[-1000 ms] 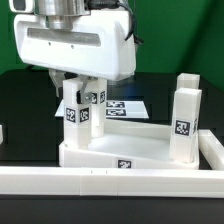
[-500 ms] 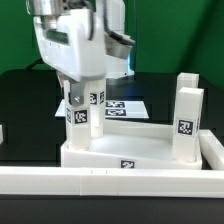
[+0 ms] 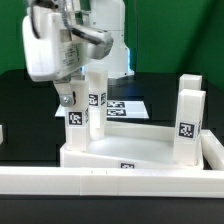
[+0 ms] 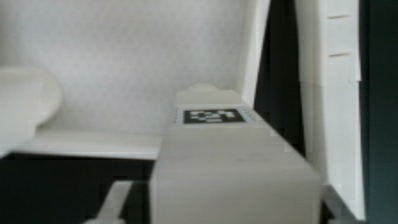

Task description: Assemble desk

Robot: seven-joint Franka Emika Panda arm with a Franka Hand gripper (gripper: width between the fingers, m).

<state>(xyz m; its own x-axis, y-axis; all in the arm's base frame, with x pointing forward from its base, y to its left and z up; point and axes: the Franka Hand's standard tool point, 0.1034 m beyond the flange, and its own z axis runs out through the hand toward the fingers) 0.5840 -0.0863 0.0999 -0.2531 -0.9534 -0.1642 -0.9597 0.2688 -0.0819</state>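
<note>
The desk top (image 3: 140, 148) is a white rimmed tray lying on the black table. My gripper (image 3: 70, 98) is shut on a white tagged leg (image 3: 76, 122). That leg stands upright at the top's corner on the exterior view's left. A second leg (image 3: 97, 95) stands just behind it. A third leg (image 3: 185, 115) stands upright at the corner on the exterior view's right. In the wrist view the held leg (image 4: 231, 165) fills the space between my fingers (image 4: 121, 200), its tag facing the camera. The tray floor (image 4: 125, 60) lies beyond it.
A long low white rail (image 3: 110, 185) runs along the front of the tray. The marker board (image 3: 128, 105) lies flat on the table behind the tray. A green backdrop closes the rear.
My hand has turned about the upright leg and now leans toward the exterior view's left. The leg's tag faces have rotated with it. The leg stays at the same corner.
</note>
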